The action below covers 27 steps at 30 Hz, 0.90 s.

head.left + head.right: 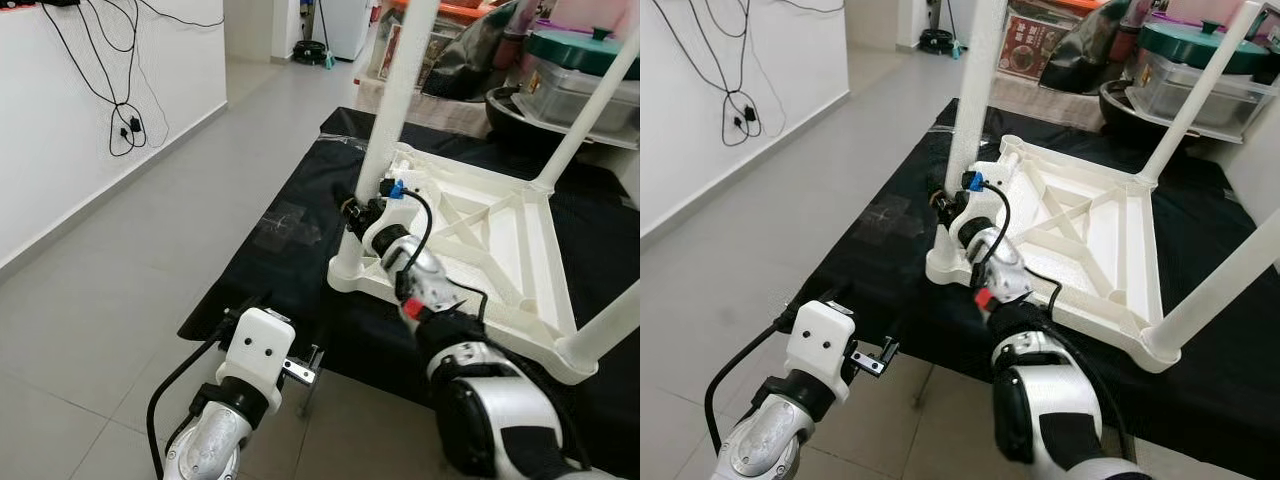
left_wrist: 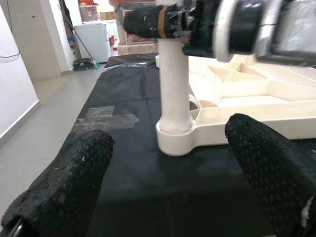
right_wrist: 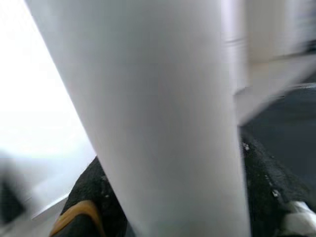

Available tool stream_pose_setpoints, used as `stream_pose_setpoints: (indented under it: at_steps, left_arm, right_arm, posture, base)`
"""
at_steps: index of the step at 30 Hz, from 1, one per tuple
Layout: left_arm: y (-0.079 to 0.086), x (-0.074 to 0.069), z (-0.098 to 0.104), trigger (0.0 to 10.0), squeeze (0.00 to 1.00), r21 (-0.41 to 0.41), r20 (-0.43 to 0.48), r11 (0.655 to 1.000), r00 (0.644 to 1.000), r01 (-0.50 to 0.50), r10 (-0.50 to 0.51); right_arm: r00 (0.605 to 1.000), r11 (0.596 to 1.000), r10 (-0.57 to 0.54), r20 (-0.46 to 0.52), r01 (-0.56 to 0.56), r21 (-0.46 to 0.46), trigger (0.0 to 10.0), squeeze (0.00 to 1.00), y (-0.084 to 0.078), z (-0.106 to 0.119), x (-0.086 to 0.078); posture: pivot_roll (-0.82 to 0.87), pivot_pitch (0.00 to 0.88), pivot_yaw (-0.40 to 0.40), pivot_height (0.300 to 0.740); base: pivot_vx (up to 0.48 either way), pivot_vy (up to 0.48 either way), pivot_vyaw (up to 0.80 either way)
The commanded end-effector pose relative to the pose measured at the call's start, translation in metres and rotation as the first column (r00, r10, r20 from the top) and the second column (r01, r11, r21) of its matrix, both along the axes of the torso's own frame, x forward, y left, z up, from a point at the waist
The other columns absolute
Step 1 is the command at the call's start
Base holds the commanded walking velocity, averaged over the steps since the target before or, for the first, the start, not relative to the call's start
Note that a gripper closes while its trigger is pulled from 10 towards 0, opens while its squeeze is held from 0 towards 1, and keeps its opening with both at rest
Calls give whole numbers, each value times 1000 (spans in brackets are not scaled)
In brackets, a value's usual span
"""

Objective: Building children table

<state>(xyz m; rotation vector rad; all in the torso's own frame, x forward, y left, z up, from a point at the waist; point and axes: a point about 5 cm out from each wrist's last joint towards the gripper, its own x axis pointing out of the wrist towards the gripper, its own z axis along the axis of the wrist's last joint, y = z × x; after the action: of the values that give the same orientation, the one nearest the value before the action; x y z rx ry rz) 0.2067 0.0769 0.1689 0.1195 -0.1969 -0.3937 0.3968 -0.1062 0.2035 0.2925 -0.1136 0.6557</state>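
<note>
Black mat (image 1: 270, 270) under upturned table (image 1: 500, 240). My right gripper (image 1: 945, 205) clenched on near leg (image 1: 400, 100); left gripper (image 2: 173, 177) released, hovering close. Risk: leg cocks in socket, pops out if I twist off-axis.

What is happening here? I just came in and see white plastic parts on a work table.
The robot is putting together a small white table, which lies upside down on a black sheet on a work table. Three legs stand in its corner sockets. The right gripper is closed around the near-left leg just above its socket. The left gripper hangs low in front of that corner with its fingers apart, holding nothing. Storage boxes sit behind the table.
</note>
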Motion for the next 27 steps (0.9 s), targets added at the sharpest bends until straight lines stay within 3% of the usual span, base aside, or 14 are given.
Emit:
stream_pose_setpoints:
  at_steps: [1,3,4,8,9,10,11,17,21,22,24,25,26,27]
  left_arm:
    - [0,1,-4,10000,0,16,-16,1000,1000,-4,4]
    - [0,1,-4,10000,0,16,-16,1000,1000,-4,4]
    - [1,1,-4,10000,0,13,-16,1000,1000,-9,9]
    - [1,1,-4,10000,0,12,-16,1000,1000,-9,9]
    - [1,1,-3,10000,0,14,-16,1000,1000,-8,9]
    - [1,1,-3,10000,0,14,-16,1000,1000,-8,9]
    - [1,1,-3,10000,0,13,-15,1000,1000,-10,10]
    - [2,1,-3,10000,0,15,-16,1000,1000,-13,14]
    - [1,0,-4,10000,0,13,-17,1000,1000,-9,10]
    - [1,0,-4,10000,0,13,-16,1000,1000,-8,8]
    - [1,1,-4,10000,0,13,-16,1000,1000,-8,8]
    - [1,1,-4,10000,0,12,-16,1000,1000,-8,9]
    - [1,1,-4,10000,0,12,-16,1000,1000,-8,9]
    - [1,1,-4,10000,0,13,-16,1000,1000,-8,8]
  right_arm:
    - [975,975,222,-14,-222,-8,10000,0,18,-6,-9]
    - [975,975,222,-14,-222,-8,10000,0,18,-6,-9]
    - [923,922,383,-17,-384,-43,10000,0,23,-11,-17]
    - [898,893,440,-27,-440,-91,9608,0,31,-16,-20]
    - [909,901,417,-17,-416,-125,2039,0,35,-17,-19]
    - [909,901,417,-17,-416,-125,2039,0,35,-17,-19]
    - [921,913,389,-8,-387,-130,0,0,36,-15,-17]
    - [971,965,236,25,-232,-119,0,0,28,-5,-7]
    - [999,982,-43,11,44,-183,0,0,4,-2,5]
    - [989,968,-150,5,148,-205,0,0,-8,-3,9]
    - [973,948,-230,3,225,-224,0,0,-17,-4,11]
    - [931,906,-365,-17,351,-235,0,0,-31,-6,13]
    - [931,906,-365,-17,351,-235,0,0,-31,-6,13]
    - [870,849,-491,-35,470,-241,0,0,-46,-9,14]
  posture:
    - [100,70,-134,740]
    - [100,70,-134,740]
    - [101,73,-132,740]
    - [105,73,-135,740]
    - [106,74,-132,740]
    - [106,74,-132,740]
    - [106,74,-132,740]
    - [101,74,-132,740]
    - [99,72,-132,740]
    - [99,73,-130,740]
    - [99,73,-130,740]
    - [99,73,-130,740]
    - [99,73,-130,740]
    - [97,69,-129,740]
  base:
    - [0,0,0]
    - [0,0,0]
    - [0,0,0]
    - [0,0,0]
    - [0,0,0]
    - [0,0,0]
    - [0,0,0]
    - [0,0,0]
    - [0,0,0]
    - [0,0,0]
    - [0,0,0]
    - [0,0,0]
    - [0,0,0]
    - [0,0,0]
